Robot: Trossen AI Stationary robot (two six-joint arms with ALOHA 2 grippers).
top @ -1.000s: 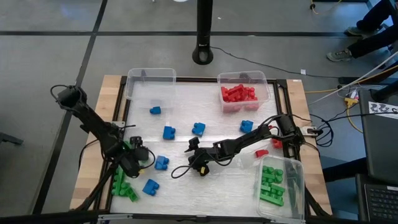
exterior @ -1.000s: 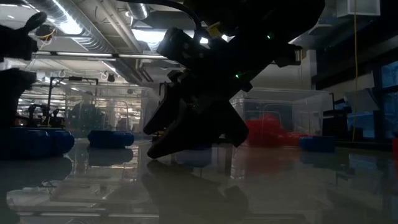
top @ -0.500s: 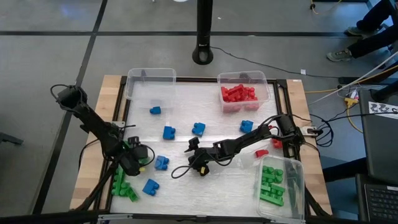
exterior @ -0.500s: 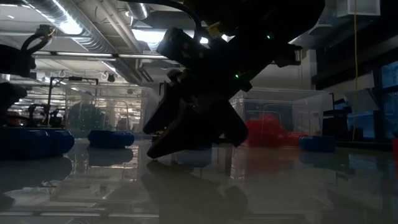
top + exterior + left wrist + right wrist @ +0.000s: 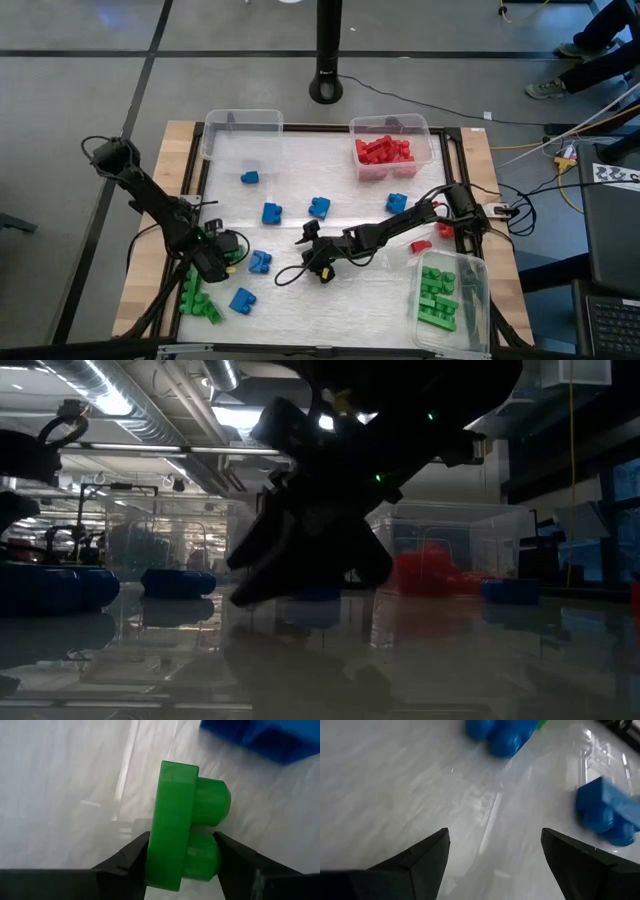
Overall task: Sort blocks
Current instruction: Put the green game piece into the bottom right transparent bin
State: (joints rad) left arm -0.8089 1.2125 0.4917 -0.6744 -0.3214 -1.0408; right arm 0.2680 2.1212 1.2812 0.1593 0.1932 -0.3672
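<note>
My left gripper (image 5: 213,250) stands near the table's left edge, shut on a green block (image 5: 175,820) that also shows in the high view (image 5: 207,233). My right gripper (image 5: 313,256) waits open at mid-table, with only bare table between its fingers (image 5: 495,850). Blue blocks lie loose on the table: one (image 5: 260,262) just right of my left gripper, one (image 5: 242,300) nearer the front, and others (image 5: 271,213) farther back. Several green blocks (image 5: 197,300) lie at the front left. At least two red blocks lie at the right. My left gripper pinches the green block between its two fingers. One finger (image 5: 135,852) is on the block's flat underside and the other (image 5: 230,855) on a stud (image 5: 202,857). The fingers come steeply from above. The block stands on edge, studs sideways; whether it is off the table I cannot tell.
Three clear bins stand on the table: one without blocks at the back left (image 5: 242,128), one with red blocks at the back right (image 5: 391,150), and one with green blocks at the front right (image 5: 450,295). A black pole base (image 5: 326,88) stands behind the table.
My left gripper has rolled a little about its own pointing line over the green block near the table's left edge.
</note>
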